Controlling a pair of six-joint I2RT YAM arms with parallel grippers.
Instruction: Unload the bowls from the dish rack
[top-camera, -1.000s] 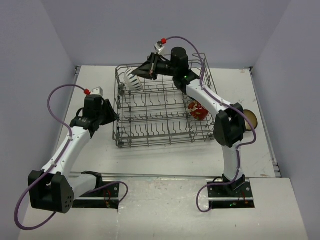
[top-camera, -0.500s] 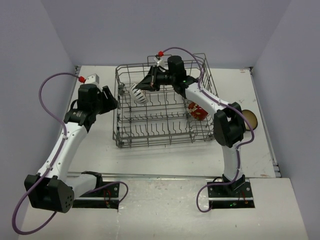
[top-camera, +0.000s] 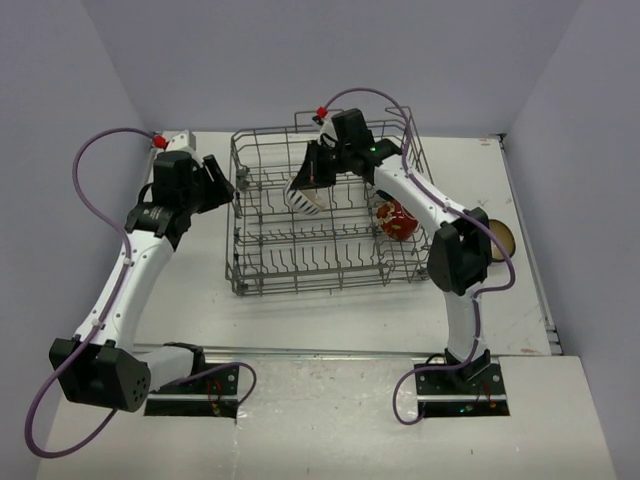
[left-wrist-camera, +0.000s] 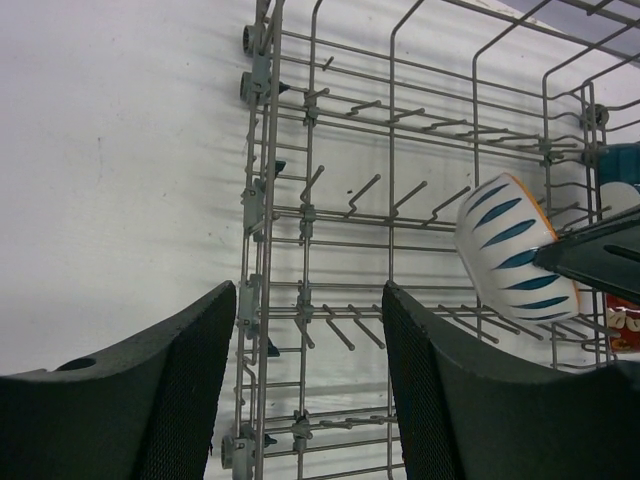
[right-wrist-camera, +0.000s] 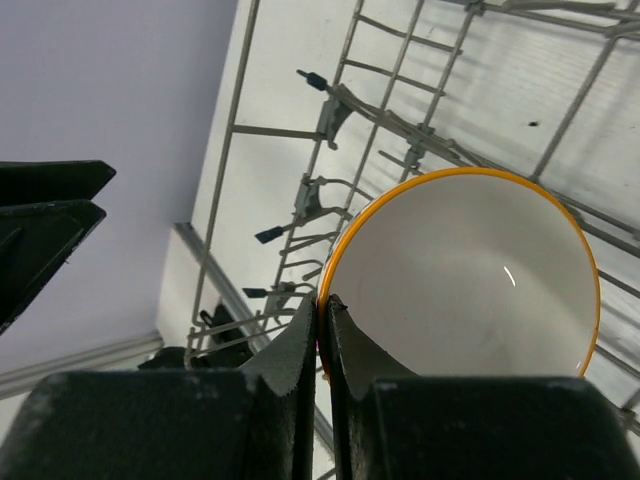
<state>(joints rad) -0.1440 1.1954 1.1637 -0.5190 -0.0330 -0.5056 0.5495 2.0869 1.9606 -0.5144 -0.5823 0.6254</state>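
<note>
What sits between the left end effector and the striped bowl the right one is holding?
Only the wire side wall and bare tines of the dish rack separate the left end effector from the striped bowl, shown in the left wrist view.

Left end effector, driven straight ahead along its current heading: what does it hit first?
Most likely the dish rack: the open left end effector points at its side-wall wires, framed by its jaws in the wrist view. Depth is hard to judge.

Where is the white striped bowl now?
In the top view, the white striped bowl hangs over the middle of the dish rack, pinched at its rim by the right gripper, left of the red patterned bowl.
</note>
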